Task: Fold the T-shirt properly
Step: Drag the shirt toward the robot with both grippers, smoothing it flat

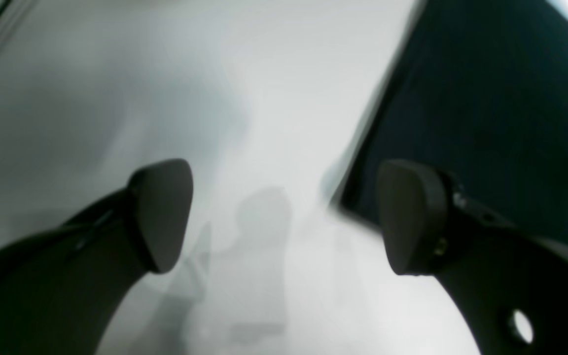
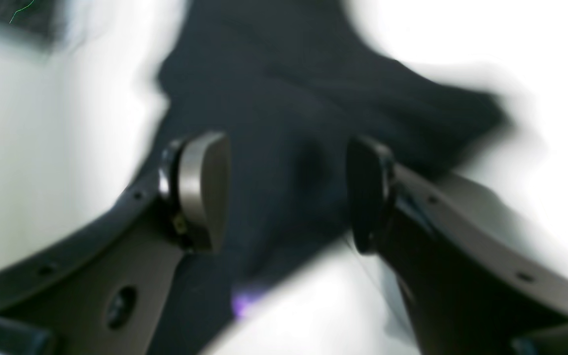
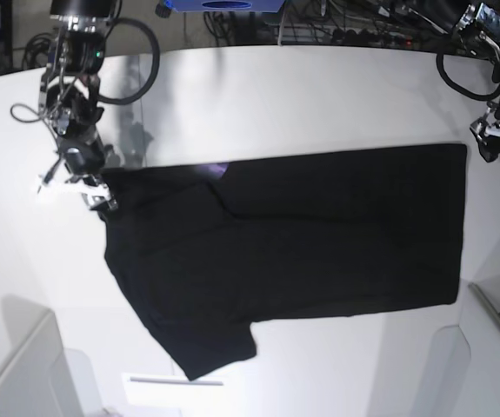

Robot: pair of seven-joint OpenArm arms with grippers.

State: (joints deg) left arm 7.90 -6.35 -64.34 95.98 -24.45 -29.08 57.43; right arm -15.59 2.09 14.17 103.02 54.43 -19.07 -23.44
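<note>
T-shirt: black, spread flat on the white bench, body running across the base view, one sleeve hanging toward the bench's near edge; a small purple patch shows at its far edge.

Right end effector: fingers stand wide apart with nothing pinched between them. In the right wrist view the T-shirt lies right below and between the fingers, dark cloth filling the gap; a purple fleck shows at the cloth's near edge. The view is blurred, so I cannot tell whether either finger touches the cloth. In the base view this end effector sits at the T-shirt's far corner on that view's left.

Left end effector: fingers wide apart, holding nothing. Bare bench lies between them; the T-shirt corner is just beside one finger, its edge running away across the bench. In the base view this end effector hangs just beside the T-shirt's far corner on that view's right.

Bench: white, carrying the whole T-shirt.
</note>
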